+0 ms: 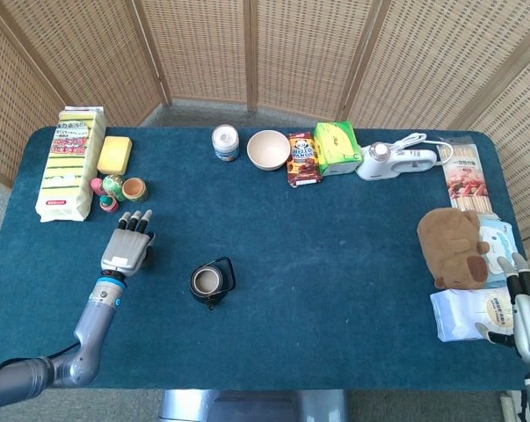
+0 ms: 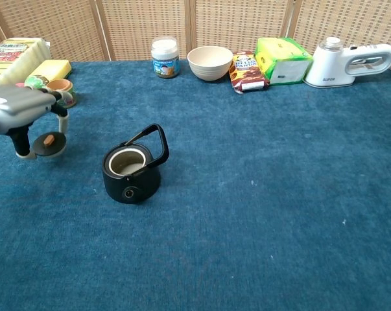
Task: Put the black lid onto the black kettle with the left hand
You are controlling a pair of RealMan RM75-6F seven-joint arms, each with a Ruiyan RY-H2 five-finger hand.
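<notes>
The black kettle (image 1: pixel 209 282) (image 2: pixel 131 173) stands open-topped left of the table's middle, its handle leaning back to the right. To its left my left hand (image 1: pixel 127 248) (image 2: pixel 21 110) pinches the black lid (image 2: pixel 48 144), which has a small brown knob, and holds it just above the blue cloth. In the head view the hand covers the lid. My right hand (image 1: pixel 527 304) is held above the table's right front edge with its fingers spread and nothing in it.
Beyond the left hand are small nesting dolls (image 1: pixel 112 186), a brown cup (image 2: pixel 60 87), a yellow sponge (image 1: pixel 114 154) and a sponge pack (image 1: pixel 68 163). Along the back stand a jar (image 2: pixel 165 57), a bowl (image 2: pixel 210 62), snack packs and a white appliance (image 2: pixel 347 63). A plush toy (image 1: pixel 455 247) lies right.
</notes>
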